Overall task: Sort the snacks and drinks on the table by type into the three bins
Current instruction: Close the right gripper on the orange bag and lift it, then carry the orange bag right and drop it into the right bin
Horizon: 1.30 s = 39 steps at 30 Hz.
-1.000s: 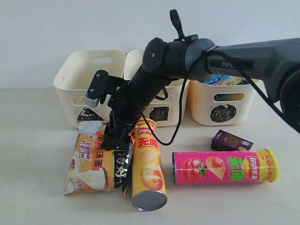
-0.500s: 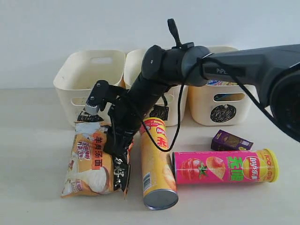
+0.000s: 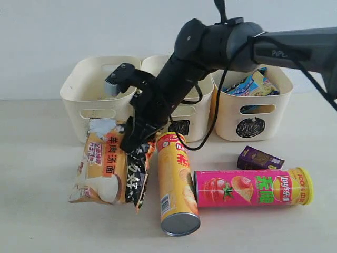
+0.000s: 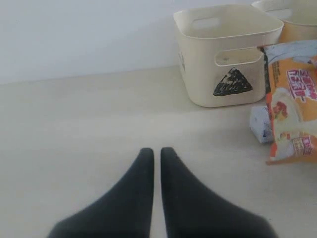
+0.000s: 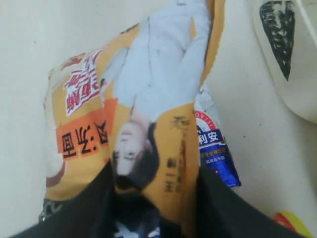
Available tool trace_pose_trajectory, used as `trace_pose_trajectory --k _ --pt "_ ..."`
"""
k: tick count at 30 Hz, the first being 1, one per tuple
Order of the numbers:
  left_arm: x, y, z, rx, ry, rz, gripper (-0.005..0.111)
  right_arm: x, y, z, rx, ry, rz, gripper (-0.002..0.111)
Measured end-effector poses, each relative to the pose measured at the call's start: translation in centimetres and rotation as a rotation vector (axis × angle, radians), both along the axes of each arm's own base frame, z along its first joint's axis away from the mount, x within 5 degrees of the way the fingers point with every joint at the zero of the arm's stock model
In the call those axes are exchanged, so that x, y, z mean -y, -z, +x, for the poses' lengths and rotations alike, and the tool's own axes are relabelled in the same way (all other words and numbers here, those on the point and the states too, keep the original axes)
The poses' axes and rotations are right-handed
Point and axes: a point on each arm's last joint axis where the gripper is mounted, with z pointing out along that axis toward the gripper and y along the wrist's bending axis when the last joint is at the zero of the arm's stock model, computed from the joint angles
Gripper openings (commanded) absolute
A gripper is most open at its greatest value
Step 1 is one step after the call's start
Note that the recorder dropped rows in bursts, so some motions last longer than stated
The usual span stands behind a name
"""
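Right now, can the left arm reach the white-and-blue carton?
Probably yes: bare table lies between the shut left gripper and the carton; the orange bag only partly covers it.

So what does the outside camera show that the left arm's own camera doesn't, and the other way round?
Only the outside view: the right claw pinching the orange noodle bag, the yellow-orange chip tube, the pink chip tube, the purple carton and the circle bin. Only the left arm's view: the left claw, shut, and the black triangle marking the triangle bin. Both: the orange noodle bag and that bin.
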Motion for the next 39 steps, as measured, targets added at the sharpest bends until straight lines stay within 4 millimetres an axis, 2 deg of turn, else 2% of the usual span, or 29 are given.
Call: trace_pose_trajectory --k 7,13,16,19,25,28,34,38,39 --pt "0.0 0.0 0.0 0.000 0.000 0.000 0.004 2.9 -0.8 1.8 -0.180 0.131 0.138 0.000" --pt "0.0 0.0 0.0 0.000 0.000 0.000 0.004 3.4 -1.5 1.9 -0.238 0.179 0.175 0.000" --pt "0.0 0.0 0.0 0.000 0.000 0.000 0.004 3.7 -2.6 1.8 -0.247 0.207 0.195 0.000" --pt "0.0 0.0 0.0 0.000 0.000 0.000 0.004 4.8 -4.3 2.0 -0.247 0.249 0.227 0.000" --pt "0.0 0.0 0.0 0.000 0.000 0.000 0.004 9.1 -7.5 3.0 -0.226 0.362 0.274 0.000" --pt "0.0 0.0 0.0 0.000 0.000 0.000 0.004 11.5 -8.5 3.7 -0.220 0.413 0.300 0.000" --pt "0.0 0.0 0.0 0.000 0.000 0.000 0.004 16.5 -9.7 5.1 -0.211 0.527 0.360 0.000" --pt "0.0 0.0 0.0 0.000 0.000 0.000 0.004 20.6 -9.8 6.3 -0.195 0.633 0.387 0.000" --pt "0.0 0.0 0.0 0.000 0.000 0.000 0.004 22.3 -9.8 6.8 -0.172 0.691 0.398 0.000"
